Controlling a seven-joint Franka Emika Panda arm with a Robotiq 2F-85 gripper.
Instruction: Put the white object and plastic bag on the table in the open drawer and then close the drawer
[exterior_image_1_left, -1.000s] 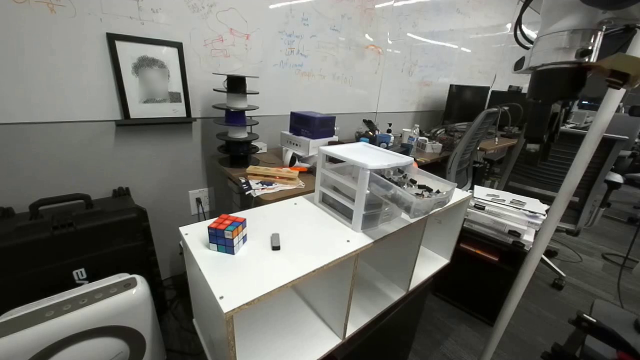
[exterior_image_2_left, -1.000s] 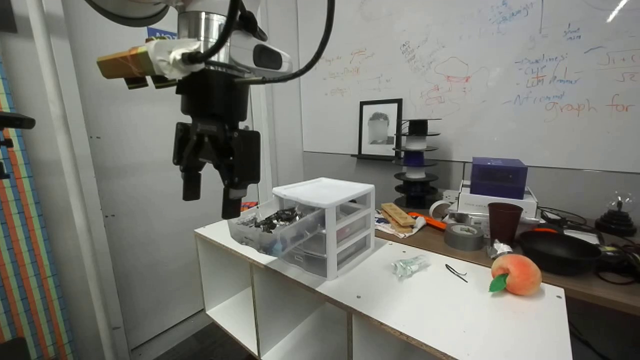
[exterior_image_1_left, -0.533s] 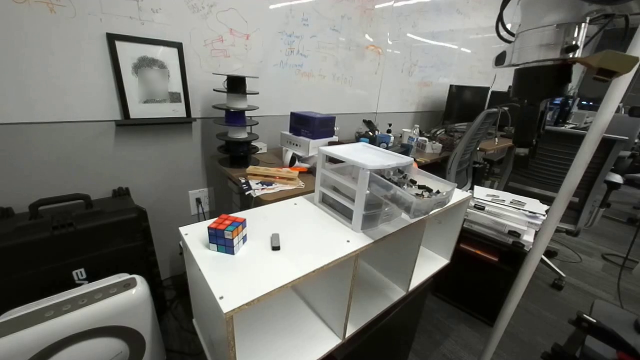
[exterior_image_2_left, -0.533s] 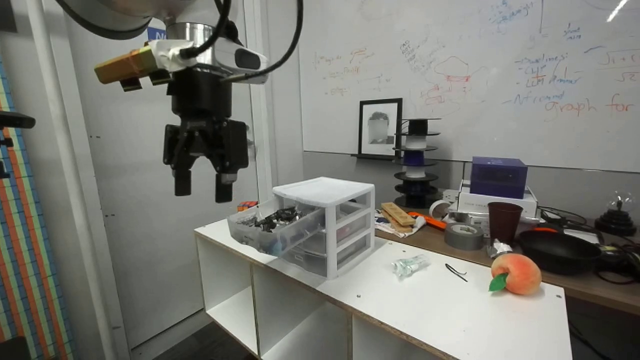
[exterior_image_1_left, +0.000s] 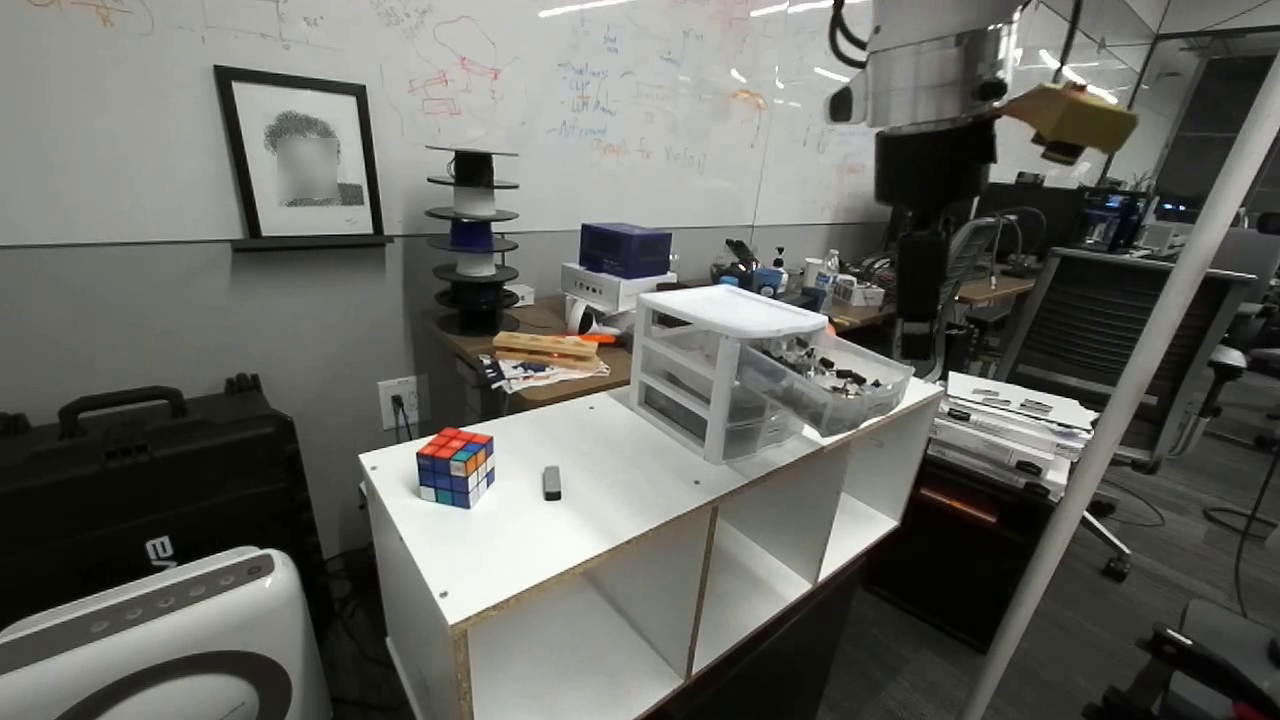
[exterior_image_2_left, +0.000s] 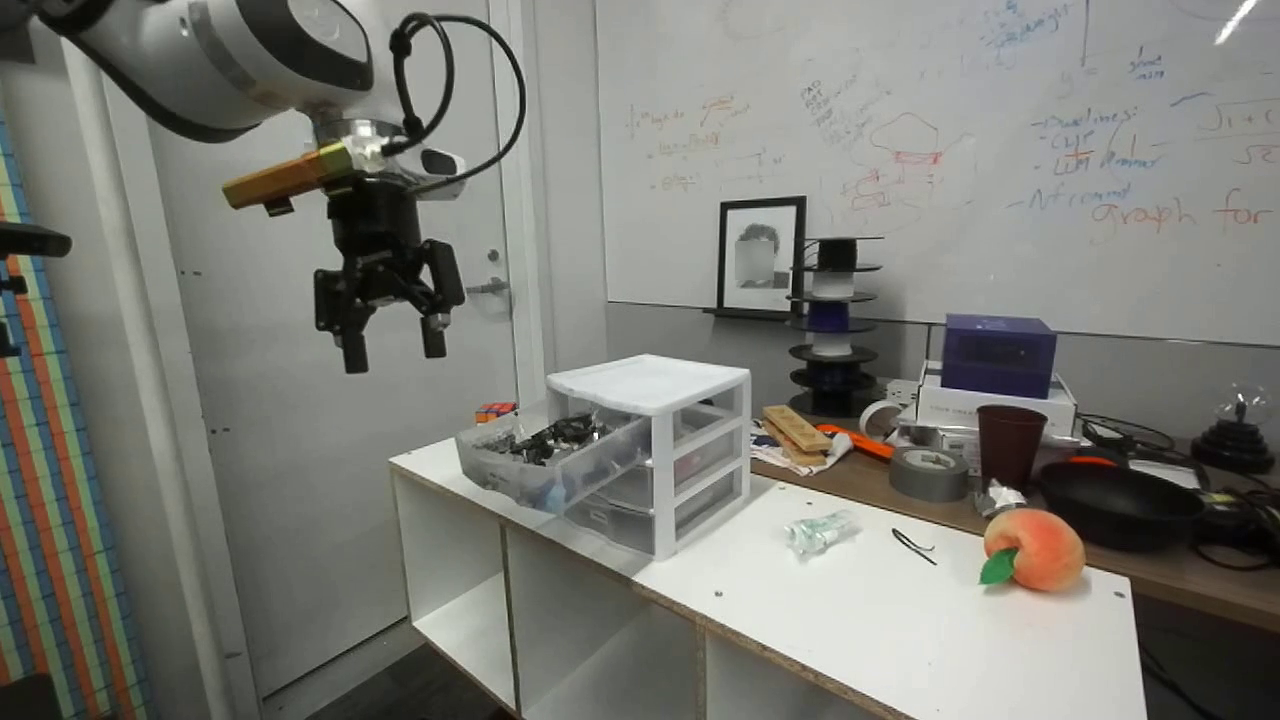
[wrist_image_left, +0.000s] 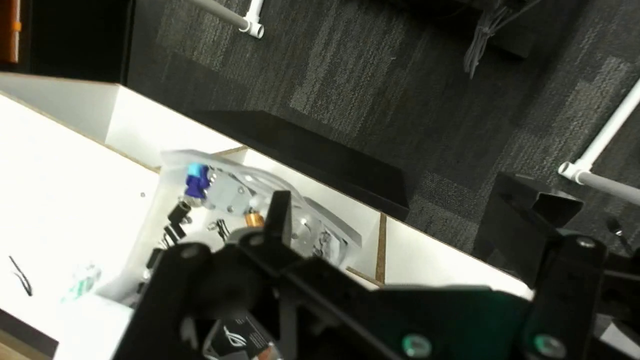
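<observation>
Plastic bag (exterior_image_2_left: 822, 532), crumpled and see-through, lay on the white table (exterior_image_2_left: 850, 630) near the drawer unit (exterior_image_2_left: 650, 382). The gripper (exterior_image_2_left: 394, 348) hung wide, holding nothing, high by the front of the pulled-out drawer (exterior_image_2_left: 500, 478). Which thing was the white object I could not tell for sure. Reaching for the small object near the cube seemed the step in hand; doing it well called for passing clear above the drawer unit, descending straight and pinching low across the object's middle, since it would likely slip from a shallow grip.
</observation>
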